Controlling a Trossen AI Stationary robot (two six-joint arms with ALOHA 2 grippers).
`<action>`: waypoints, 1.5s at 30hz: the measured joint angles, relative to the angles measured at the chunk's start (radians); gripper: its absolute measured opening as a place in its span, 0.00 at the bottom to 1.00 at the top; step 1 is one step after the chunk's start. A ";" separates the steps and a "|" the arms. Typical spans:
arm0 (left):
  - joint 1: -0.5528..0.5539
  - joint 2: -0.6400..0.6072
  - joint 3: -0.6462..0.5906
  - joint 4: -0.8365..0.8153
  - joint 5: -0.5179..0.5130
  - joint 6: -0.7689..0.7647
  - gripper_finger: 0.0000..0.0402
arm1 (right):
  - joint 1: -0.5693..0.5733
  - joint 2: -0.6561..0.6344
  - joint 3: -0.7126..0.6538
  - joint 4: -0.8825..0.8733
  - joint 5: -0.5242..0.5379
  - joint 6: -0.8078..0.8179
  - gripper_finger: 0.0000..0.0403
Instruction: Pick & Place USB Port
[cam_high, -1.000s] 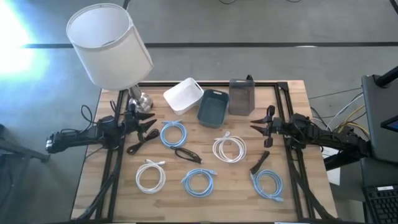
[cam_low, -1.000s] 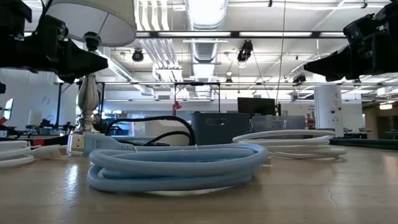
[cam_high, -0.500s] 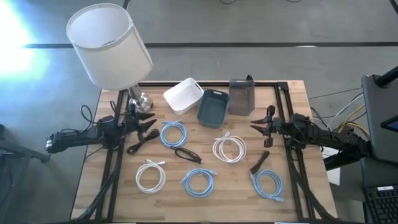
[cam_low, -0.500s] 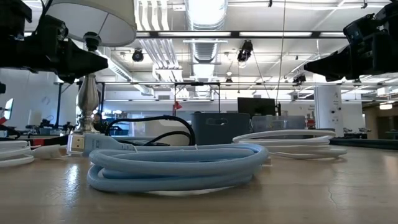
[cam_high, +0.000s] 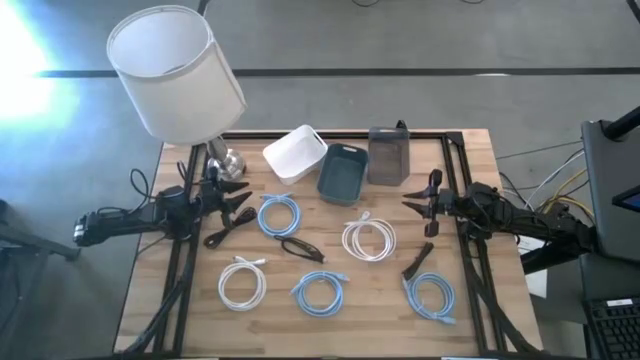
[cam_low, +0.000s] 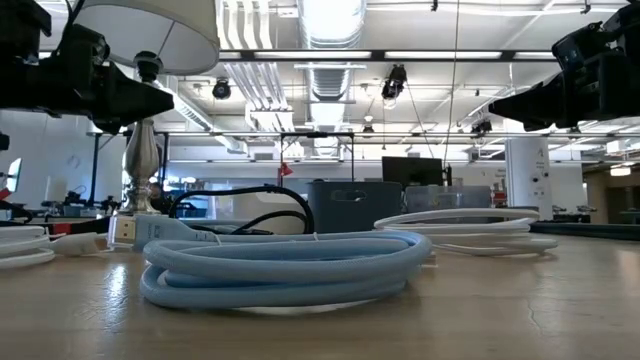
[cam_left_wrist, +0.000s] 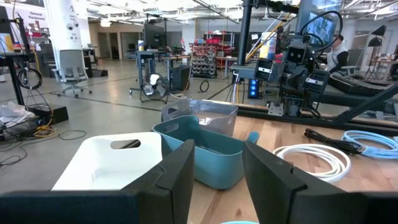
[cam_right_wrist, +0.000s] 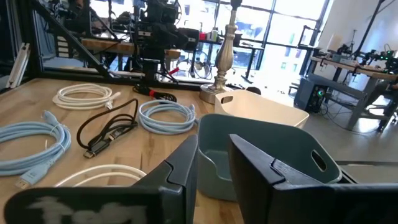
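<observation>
Both grippers hover open above the table and touch nothing. My left gripper (cam_high: 240, 198) (cam_left_wrist: 217, 180) is at the left edge beside the lamp base, over a black cable (cam_high: 228, 230). My right gripper (cam_high: 410, 205) (cam_right_wrist: 214, 168) is at the right edge, pointing toward the table's middle. A short dark piece (cam_high: 417, 260) lies flat on the table just nearer than the right gripper. A second black cable with a plug (cam_high: 300, 249) (cam_right_wrist: 111, 129) lies in the middle. In the low view both grippers (cam_low: 150, 100) (cam_low: 510, 105) stand well above the tabletop.
Three bins stand along the far edge: white (cam_high: 295, 152), teal (cam_high: 341, 170), grey (cam_high: 388, 155). Coiled cables lie about: light blue (cam_high: 279, 215) (cam_high: 320, 292) (cam_high: 432, 297), white (cam_high: 368, 239) (cam_high: 242, 282). A lamp (cam_high: 175, 72) stands at the far left corner.
</observation>
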 joint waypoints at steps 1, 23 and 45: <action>0.000 0.000 0.000 0.000 0.000 0.000 0.35 | 0.000 0.000 0.000 0.000 0.000 0.000 0.22; 0.000 0.000 0.000 0.000 0.000 0.000 0.35 | 0.000 0.000 0.000 0.000 0.000 0.000 0.18; 0.000 0.000 0.000 0.007 -0.001 -0.006 0.35 | 0.000 0.000 0.000 0.112 0.077 0.089 0.18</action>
